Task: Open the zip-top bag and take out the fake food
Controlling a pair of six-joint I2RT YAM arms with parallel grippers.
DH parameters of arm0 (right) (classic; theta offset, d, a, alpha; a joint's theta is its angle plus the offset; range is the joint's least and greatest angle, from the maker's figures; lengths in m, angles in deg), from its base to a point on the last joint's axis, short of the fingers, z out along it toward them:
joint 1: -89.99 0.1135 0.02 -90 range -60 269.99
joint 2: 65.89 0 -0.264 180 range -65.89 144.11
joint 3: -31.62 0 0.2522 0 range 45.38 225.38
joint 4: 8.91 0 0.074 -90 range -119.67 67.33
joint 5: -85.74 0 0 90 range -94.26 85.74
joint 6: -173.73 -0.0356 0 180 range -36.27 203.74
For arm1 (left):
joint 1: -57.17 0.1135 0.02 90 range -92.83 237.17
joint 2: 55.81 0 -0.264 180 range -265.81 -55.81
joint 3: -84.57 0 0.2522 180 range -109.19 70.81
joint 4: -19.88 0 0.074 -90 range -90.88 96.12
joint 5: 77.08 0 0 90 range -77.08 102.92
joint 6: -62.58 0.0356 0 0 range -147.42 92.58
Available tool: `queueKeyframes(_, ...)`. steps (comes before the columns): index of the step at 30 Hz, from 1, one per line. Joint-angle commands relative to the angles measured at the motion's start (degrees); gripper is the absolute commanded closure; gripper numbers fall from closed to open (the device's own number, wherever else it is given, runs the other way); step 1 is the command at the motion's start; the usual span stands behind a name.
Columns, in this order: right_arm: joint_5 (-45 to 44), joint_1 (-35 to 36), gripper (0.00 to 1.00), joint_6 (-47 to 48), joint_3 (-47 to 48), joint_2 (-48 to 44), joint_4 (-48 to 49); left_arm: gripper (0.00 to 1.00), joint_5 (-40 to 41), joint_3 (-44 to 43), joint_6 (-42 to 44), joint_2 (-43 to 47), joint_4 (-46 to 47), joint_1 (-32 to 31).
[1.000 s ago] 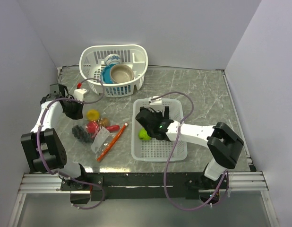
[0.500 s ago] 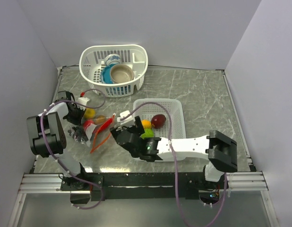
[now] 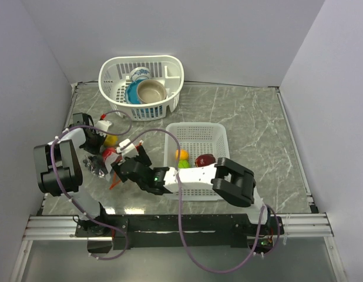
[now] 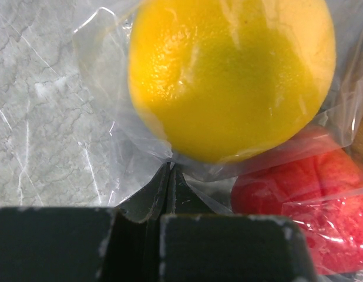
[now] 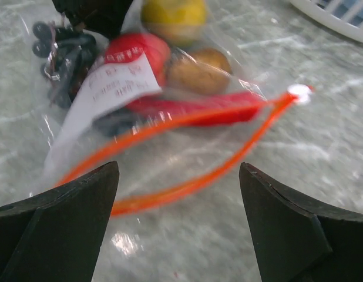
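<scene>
The zip-top bag (image 3: 114, 160) lies on the table's left side with its orange-red zip strip (image 5: 187, 187) spread open. Inside it I see a yellow fruit (image 4: 228, 76), a red fruit (image 5: 137, 50), a brown piece (image 5: 199, 70), a red chili (image 5: 193, 106) and dark grapes (image 5: 61, 56). My left gripper (image 4: 170, 167) is shut on the bag's clear plastic at its far end, just below the yellow fruit. My right gripper (image 5: 178, 170) is open and empty, facing the open mouth from close by. In the top view the left gripper (image 3: 98, 143) and the right gripper (image 3: 120, 169) flank the bag.
A flat white mesh basket (image 3: 219, 132) at centre holds an orange fruit (image 3: 181, 154), a lime (image 3: 182, 164) and a red apple (image 3: 204, 160). An oval white basket (image 3: 114, 67) with a blue and a beige bowl stands at the back left. The left wall is close.
My right gripper has moved left out of the flat basket to the bag's mouth. An orange fruit and a red apple have joined the lime in that basket. My left gripper now pinches the bag.
</scene>
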Motion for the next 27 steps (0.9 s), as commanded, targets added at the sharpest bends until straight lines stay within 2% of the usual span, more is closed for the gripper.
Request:
queueKeyframes(1,4.4,-1.9,0.11,-0.1,5.8,3.6,0.2,0.99,-1.5,0.7,1.1,2.3,-1.4,-0.3)
queueKeyframes(4,8.2,-2.9,0.14,0.6,6.9,5.2,-0.2,0.99,-2.1,0.4,1.2,3.0,-2.0,-0.3)
queueKeyframes(8,14.0,-4.5,0.30,0.7,6.9,5.5,-1.5,0.99,-2.0,0.0,1.4,3.2,-2.2,-0.3)
queueKeyframes(11,16.4,-5.3,0.34,0.6,4.6,4.1,0.1,0.99,-2.2,0.0,1.6,3.1,-2.1,-0.2)
queueKeyframes(12,16.6,-5.3,0.33,1.7,4.2,3.9,0.7,0.99,-2.3,0.0,1.5,3.1,-2.1,-0.3)
queueKeyframes(16,18.0,-5.4,0.09,6.8,7.1,6.4,1.6,0.99,-2.9,-0.7,1.3,2.6,-2.8,-0.3)
queueKeyframes(21,16.9,-5.5,0.03,17.3,15.0,12.6,-0.4,0.99,-3.4,-1.1,2.4,3.2,-4.2,-0.5)
queueKeyframes(23,17.2,-5.5,0.02,21.4,13.7,13.2,4.4,0.99,-3.8,-1.2,3.2,3.3,-4.6,-0.6)
queueKeyframes(25,18.3,-5.9,0.00,22.9,12.2,13.3,7.4,0.99,-4.4,-1.1,3.5,3.4,-5.2,-0.6)
queueKeyframes(27,20.5,-6.7,0.00,21.0,14.7,14.5,4.5,0.99,-4.7,-1.1,4.1,3.5,-5.6,-0.6)
